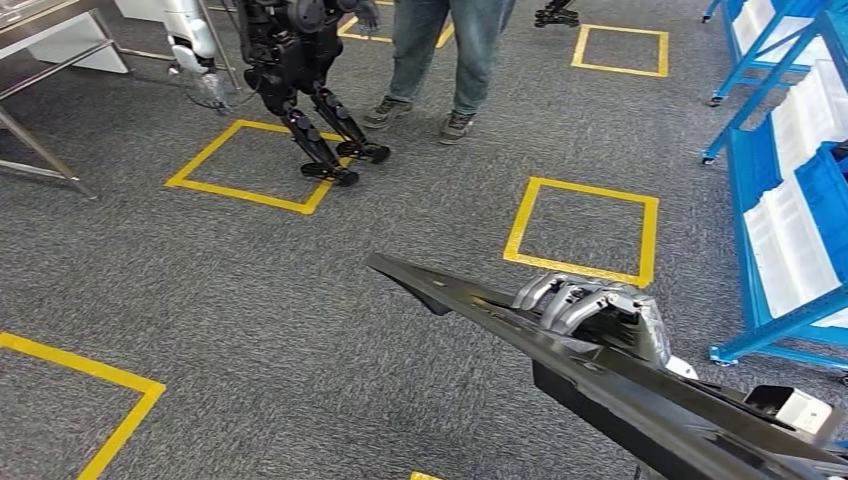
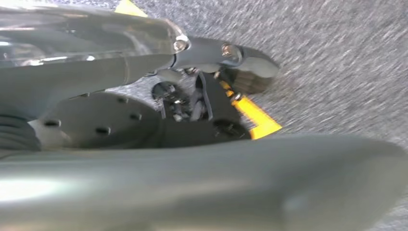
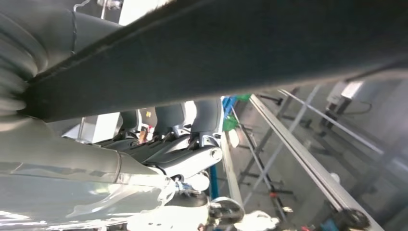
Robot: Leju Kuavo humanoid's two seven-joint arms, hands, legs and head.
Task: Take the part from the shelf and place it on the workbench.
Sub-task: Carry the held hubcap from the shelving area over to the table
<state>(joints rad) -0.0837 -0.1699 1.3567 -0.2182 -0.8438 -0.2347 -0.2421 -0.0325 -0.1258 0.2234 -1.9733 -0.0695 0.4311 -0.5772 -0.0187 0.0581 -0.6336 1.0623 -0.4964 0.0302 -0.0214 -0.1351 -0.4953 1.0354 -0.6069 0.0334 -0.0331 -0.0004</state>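
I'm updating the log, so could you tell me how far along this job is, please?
Done: the long black part is off the blue shelf, judging by its position. In hand: the right hand grips it over the carpet. Left: carrying it to a workbench and setting it down; the metal table far left may be it.

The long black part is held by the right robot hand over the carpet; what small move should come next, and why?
Probably keep the grip and turn toward the metal workbench at far left. The right robot hand grips the long black part above grey carpet, far from any surface. A person and another robot stand near that route, so the part's long tip should swing slowly.
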